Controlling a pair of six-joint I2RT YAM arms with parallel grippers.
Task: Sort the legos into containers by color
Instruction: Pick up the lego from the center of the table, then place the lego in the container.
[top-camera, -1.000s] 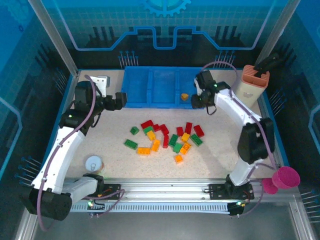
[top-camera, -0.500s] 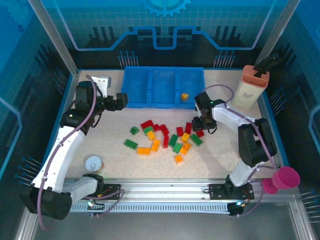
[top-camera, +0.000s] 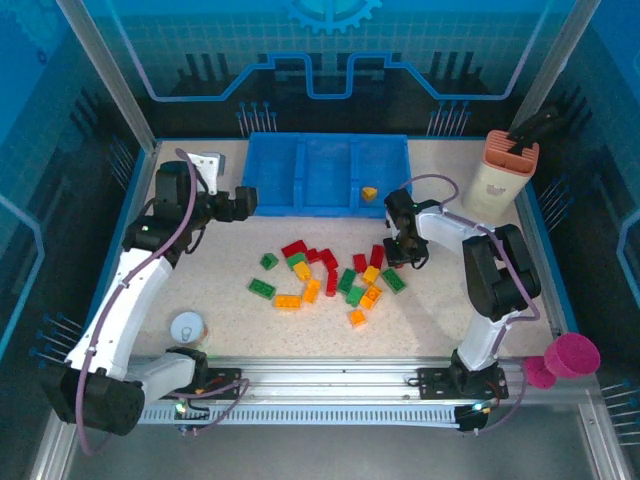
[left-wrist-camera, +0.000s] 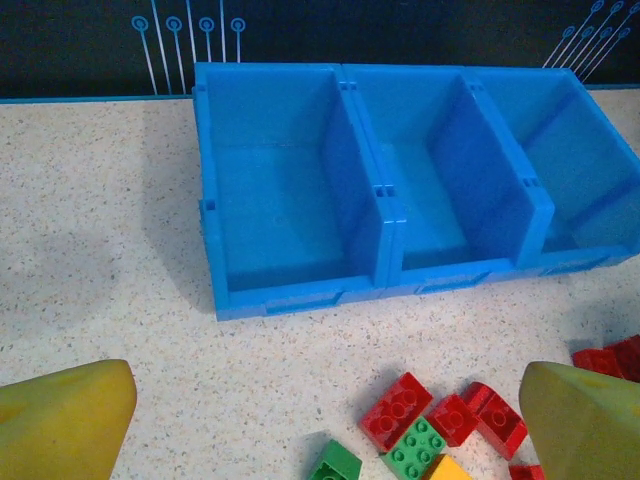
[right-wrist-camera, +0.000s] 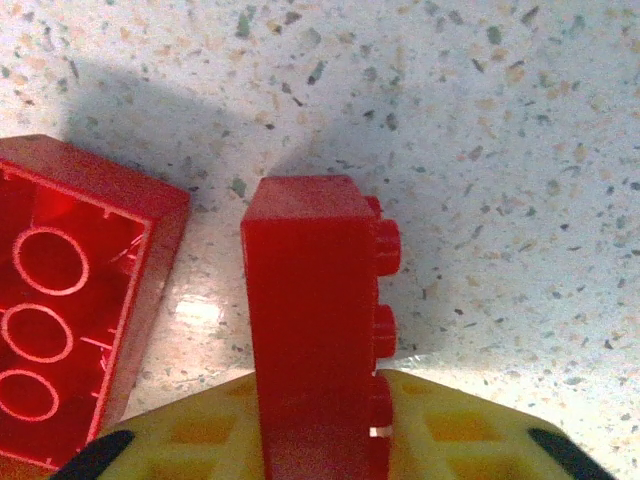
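The legos (top-camera: 330, 275), red, green and yellow/orange, lie scattered mid-table. One yellow brick (top-camera: 369, 192) sits in the right compartment of the blue tray (top-camera: 300, 211). My right gripper (top-camera: 402, 252) is down at the pile's right end. In the right wrist view its yellow fingers (right-wrist-camera: 190, 440) press both sides of a red brick (right-wrist-camera: 315, 320) standing on edge, with an upturned red brick (right-wrist-camera: 70, 290) beside it. My left gripper (top-camera: 243, 203) hangs open left of the tray. The left wrist view looks over the tray (left-wrist-camera: 385, 215) and a red brick (left-wrist-camera: 398, 410).
A tall beige-and-salmon holder (top-camera: 502, 175) stands at the back right. A pink cup (top-camera: 572, 355) sits off the table's right front corner. A small white round object (top-camera: 187, 326) lies near the left front. Bare table lies between tray and pile.
My right gripper has come from the tray's right compartment down to the pile's right end and now holds a red brick between its fingers. The left arm has barely moved.
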